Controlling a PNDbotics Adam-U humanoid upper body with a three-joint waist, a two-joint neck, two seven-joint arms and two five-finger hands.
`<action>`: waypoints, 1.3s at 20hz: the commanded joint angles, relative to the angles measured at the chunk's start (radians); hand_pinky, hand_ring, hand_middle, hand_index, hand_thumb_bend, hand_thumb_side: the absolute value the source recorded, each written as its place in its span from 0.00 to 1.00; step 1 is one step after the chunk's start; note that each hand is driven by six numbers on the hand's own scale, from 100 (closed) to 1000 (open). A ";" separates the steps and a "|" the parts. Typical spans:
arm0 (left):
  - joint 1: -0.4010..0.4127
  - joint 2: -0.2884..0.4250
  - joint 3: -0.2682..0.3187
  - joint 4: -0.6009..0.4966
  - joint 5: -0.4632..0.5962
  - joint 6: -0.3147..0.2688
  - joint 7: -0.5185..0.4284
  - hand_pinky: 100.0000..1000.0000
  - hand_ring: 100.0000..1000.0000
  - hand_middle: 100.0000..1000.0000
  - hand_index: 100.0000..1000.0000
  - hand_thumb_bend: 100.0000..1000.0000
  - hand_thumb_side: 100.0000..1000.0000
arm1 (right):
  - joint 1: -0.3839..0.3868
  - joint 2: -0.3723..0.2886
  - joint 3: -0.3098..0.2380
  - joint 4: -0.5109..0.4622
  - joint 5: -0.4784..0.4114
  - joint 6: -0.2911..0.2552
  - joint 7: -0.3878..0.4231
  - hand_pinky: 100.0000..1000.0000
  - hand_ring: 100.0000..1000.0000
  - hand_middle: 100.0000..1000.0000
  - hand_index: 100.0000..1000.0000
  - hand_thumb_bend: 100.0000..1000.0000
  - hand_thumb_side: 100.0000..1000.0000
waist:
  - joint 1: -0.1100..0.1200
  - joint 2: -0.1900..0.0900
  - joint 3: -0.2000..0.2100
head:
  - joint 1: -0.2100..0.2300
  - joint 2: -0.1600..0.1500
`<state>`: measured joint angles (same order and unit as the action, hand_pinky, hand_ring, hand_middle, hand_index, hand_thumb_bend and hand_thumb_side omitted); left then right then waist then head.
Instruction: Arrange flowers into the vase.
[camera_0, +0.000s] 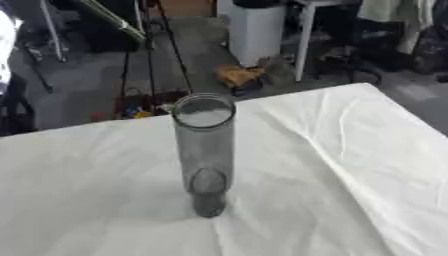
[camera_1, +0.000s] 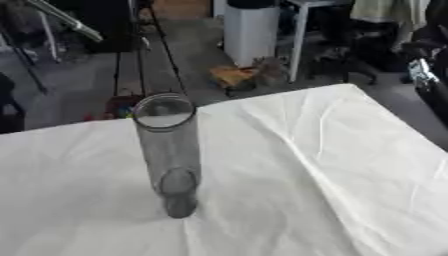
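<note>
A tall clear glass vase stands upright near the middle of the table, which is covered by a white cloth. The vase holds nothing that I can see. Flower stems show at the upper left of both eye views. One of my hands appears at the right edge of the right eye view.
The white cloth has creases running across its right half. The table's far edge runs just behind the vase. Beyond it lie a grey floor, black tripod legs, a white bin and an orange object.
</note>
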<state>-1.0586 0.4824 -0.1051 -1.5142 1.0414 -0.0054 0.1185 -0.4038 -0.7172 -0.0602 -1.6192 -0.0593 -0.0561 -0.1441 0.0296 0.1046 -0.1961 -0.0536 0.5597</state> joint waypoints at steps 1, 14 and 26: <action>-0.029 0.003 0.005 -0.017 0.016 -0.001 -0.008 0.00 0.00 0.00 0.00 1.00 0.40 | -0.011 -0.025 -0.005 -0.007 -0.008 -0.001 0.002 0.68 0.71 0.74 0.83 0.00 0.78 | -0.004 -0.014 0.000 | -0.001 -0.012; -0.036 -0.060 -0.009 0.007 0.024 0.019 -0.022 0.00 0.00 0.00 0.00 1.00 0.40 | -0.020 -0.020 -0.002 -0.008 -0.008 0.000 0.004 0.68 0.71 0.73 0.83 0.00 0.79 | -0.006 -0.010 -0.019 | -0.001 -0.024; -0.034 -0.067 -0.078 0.062 0.011 0.086 -0.063 0.00 0.00 0.00 0.00 1.00 0.40 | -0.028 -0.016 0.001 -0.005 -0.005 0.001 0.005 0.68 0.71 0.73 0.83 0.00 0.79 | -0.004 -0.002 -0.029 | -0.001 -0.025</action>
<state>-1.0667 0.4040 -0.1807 -1.4490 1.0589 0.0728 0.0609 -0.4143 -0.7127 -0.0544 -1.6191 -0.0601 -0.0540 -0.1401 0.0299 0.1142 -0.2243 -0.0547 0.5427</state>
